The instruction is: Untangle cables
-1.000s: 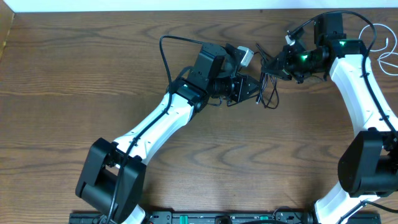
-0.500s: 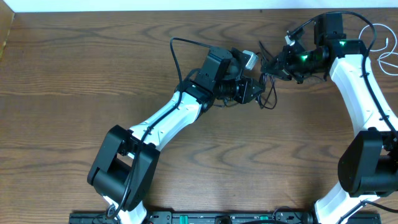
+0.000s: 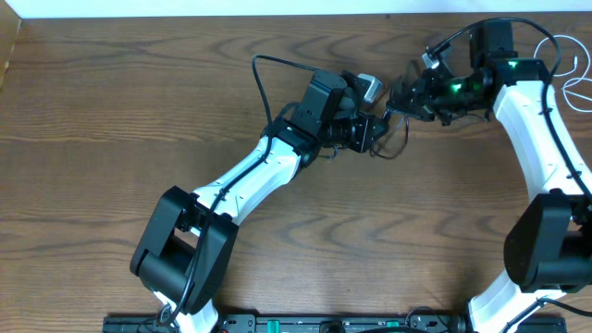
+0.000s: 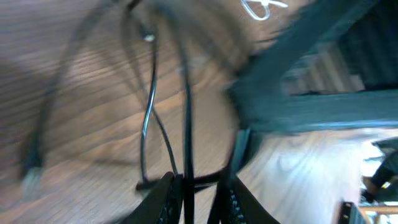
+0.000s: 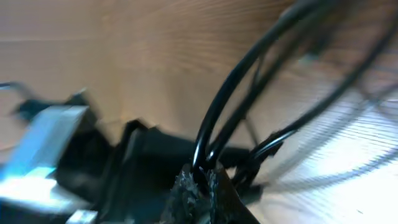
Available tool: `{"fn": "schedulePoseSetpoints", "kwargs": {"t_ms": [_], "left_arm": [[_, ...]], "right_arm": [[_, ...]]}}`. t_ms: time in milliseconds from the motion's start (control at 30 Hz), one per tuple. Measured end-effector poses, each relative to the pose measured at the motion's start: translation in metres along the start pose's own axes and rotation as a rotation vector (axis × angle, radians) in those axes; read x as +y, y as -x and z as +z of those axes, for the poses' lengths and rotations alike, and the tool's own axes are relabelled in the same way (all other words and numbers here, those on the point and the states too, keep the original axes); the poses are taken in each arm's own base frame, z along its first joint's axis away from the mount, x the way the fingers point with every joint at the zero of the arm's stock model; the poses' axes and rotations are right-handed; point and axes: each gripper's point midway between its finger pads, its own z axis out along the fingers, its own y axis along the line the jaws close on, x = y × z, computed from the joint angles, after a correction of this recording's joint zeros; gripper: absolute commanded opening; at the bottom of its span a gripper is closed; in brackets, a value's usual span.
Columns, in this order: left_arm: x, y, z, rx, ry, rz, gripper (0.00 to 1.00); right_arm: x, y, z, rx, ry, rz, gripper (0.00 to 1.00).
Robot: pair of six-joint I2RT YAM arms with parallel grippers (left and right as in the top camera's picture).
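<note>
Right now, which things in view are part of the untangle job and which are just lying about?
Job:
- black cable, pinched in the right gripper and running between the jaws of the left gripper
- white cable, loose at far right of the overhead view

Not job:
- arms' own thick black wires
- table

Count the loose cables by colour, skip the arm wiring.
black cable: 1
white cable: 1
total: 2
</note>
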Motion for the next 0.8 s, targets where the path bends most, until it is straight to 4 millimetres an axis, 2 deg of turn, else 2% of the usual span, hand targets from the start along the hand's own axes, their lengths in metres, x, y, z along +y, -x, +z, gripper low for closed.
{"fn": "schedulePoseSetpoints", "kwargs": {"t_ms": [367,500,800], "left_arm": [[0.023,-0.011,-0.002,0.029,0.119,-0.037,0.23],[0.033,-0.012,-0.003,0.026,0.18,-0.044,0.23],[0.046,-0.013,-0.006,0.022,0.25,-0.049,0.23]], "right_arm": [[0.033,0.005,-0.047,-0.002,0.353,-0.054,0.01],[0.046,0.001,-0.056,0.012,0.449,-0.074,0.01],[0.062,0.002,-0.065,0.018,0.549,-0.119,0.01]]}}
